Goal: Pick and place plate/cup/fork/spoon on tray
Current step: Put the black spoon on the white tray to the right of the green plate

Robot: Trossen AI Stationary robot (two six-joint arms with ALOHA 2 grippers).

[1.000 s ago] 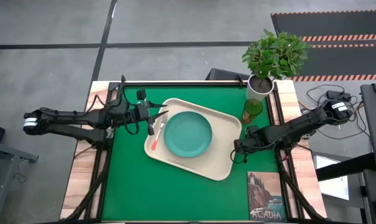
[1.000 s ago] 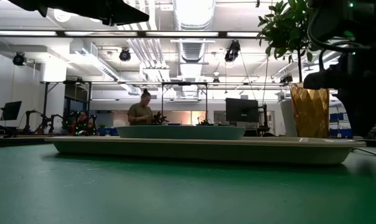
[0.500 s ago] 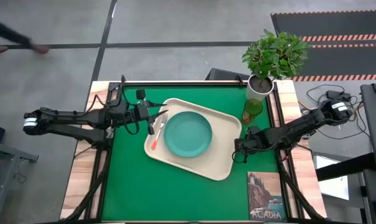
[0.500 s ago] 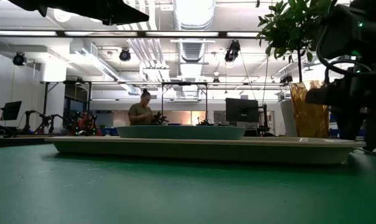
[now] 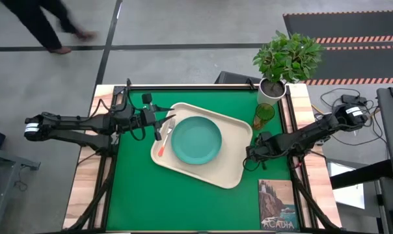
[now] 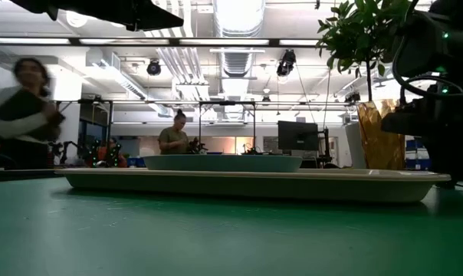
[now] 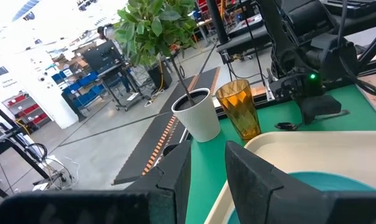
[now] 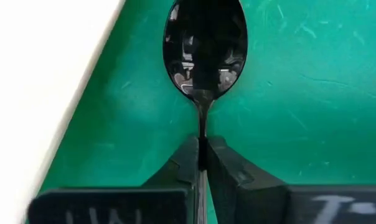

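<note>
The cream tray [image 5: 232, 170] lies on the green mat with the teal plate [image 5: 196, 139] on it. The fork [image 5: 162, 144], with an orange-red handle, lies on the tray left of the plate. My left gripper [image 5: 159, 127] is open and empty over the tray's left edge, above the fork's tines; its wrist view [image 7: 208, 155] looks across the tray. My right gripper [image 5: 251, 156] is shut on the dark spoon [image 8: 205, 53] on the mat beside the tray's right edge. The amber-green cup [image 5: 263, 116] stands on the mat beyond it. My right gripper pinches the spoon's thin handle [image 8: 202, 127], just behind the bowl, between its two fingertips. The fingers lie along the handle, and the bowl [image 8: 205, 50] points away from them over the green mat beside the tray's rim. The spoon is not lifted clear.
A white plant pot [image 5: 271, 91] with a leafy plant stands at the mat's far right corner, close behind the cup. A picture card [image 5: 276, 205] lies at the near right. A person [image 5: 43, 23] walks on the floor beyond the table's far left.
My right gripper has come down a little toward the mat beside the tray's right edge. A person has walked along the floor beyond the table's far side.
</note>
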